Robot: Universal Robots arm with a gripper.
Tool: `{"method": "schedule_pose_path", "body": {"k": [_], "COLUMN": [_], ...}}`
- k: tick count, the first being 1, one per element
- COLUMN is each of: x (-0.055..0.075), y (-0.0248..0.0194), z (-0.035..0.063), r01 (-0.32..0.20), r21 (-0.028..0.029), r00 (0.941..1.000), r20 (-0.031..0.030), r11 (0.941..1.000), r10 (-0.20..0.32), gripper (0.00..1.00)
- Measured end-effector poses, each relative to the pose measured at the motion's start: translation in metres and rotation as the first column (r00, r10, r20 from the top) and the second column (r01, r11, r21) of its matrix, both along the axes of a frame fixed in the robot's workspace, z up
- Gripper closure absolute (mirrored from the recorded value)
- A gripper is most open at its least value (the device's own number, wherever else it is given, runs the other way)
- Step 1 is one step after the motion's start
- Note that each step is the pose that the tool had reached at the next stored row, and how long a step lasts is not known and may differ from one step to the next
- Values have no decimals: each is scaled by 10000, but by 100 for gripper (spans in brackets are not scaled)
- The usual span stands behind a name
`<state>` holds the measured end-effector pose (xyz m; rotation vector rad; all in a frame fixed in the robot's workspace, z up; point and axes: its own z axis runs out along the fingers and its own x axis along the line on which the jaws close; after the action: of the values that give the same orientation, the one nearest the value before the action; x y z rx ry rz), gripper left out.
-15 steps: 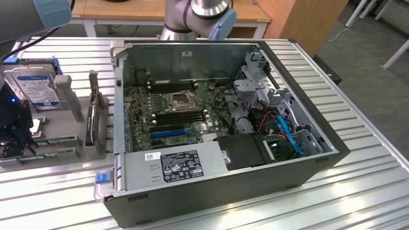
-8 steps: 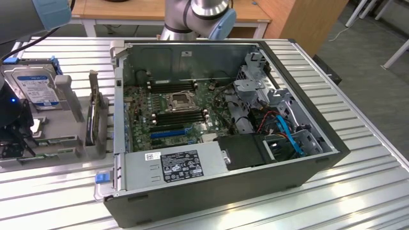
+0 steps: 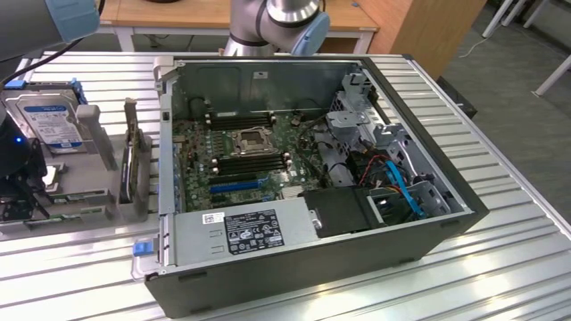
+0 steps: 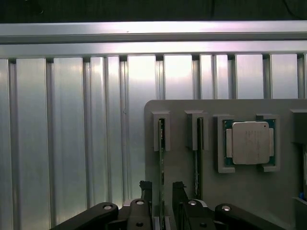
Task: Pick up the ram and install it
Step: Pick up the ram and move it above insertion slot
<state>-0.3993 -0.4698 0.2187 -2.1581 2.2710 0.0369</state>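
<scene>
The ram (image 4: pixel 161 158), a thin green board, stands on edge in a slot of the grey holder (image 4: pixel 240 191). My gripper (image 4: pixel 162 188) straddles its near end. A black finger (image 4: pixel 144 191) stands on each side of the stick, with a narrow gap between each finger and the board, so the jaws are open. A second stick (image 4: pixel 197 153) stands in the neighbouring slot. In the exterior view my gripper (image 3: pixel 20 200) hangs over the holder (image 3: pixel 98 200) at that view's left edge, where green board strips (image 3: pixel 69 215) show. Black memory slots (image 3: pixel 253 164) lie on the motherboard inside the open computer case (image 3: pixel 312 267).
A processor chip (image 4: pixel 249 143) sits in the holder beside the sticks. A hard drive (image 3: pixel 49 120) and an upright card (image 3: pixel 134 160) stand in the same holder. The case holds a blue slot (image 3: pixel 237 182), blue cables (image 3: pixel 402 187) and a power supply (image 3: pixel 245 231). Ribbed aluminium tabletop (image 4: pixel 72 143) surrounds everything.
</scene>
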Motion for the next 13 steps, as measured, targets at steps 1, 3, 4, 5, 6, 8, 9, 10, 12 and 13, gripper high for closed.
{"method": "schedule_pose_path", "body": {"k": [1,3,4,5,6,8,9,10,12,13], "x": [0,-15,-30,-41,-50,-53,-53,-54,-55,-55], "y": [0,1,-2,-4,-4,-5,-5,-5,-5,-5], "z": [-1,-7,-10,-14,-21,-26,-26,-27,-56,-73], "r01": [-1,3,2,0,0,-2,-2,-2,0,-1], "r21": [0,1,0,0,1,2,2,0,0,-1], "r00": [10000,10000,10000,10000,10000,10000,10000,10000,10000,10000], "r20": [0,2,1,1,2,3,2,0,0,0], "r11": [10000,10000,10000,10000,10000,10000,10000,10000,10000,10000], "r10": [1,-3,-2,0,0,2,2,2,0,1], "gripper": [69,69,69,69,69,69,69,69,69,69]}}
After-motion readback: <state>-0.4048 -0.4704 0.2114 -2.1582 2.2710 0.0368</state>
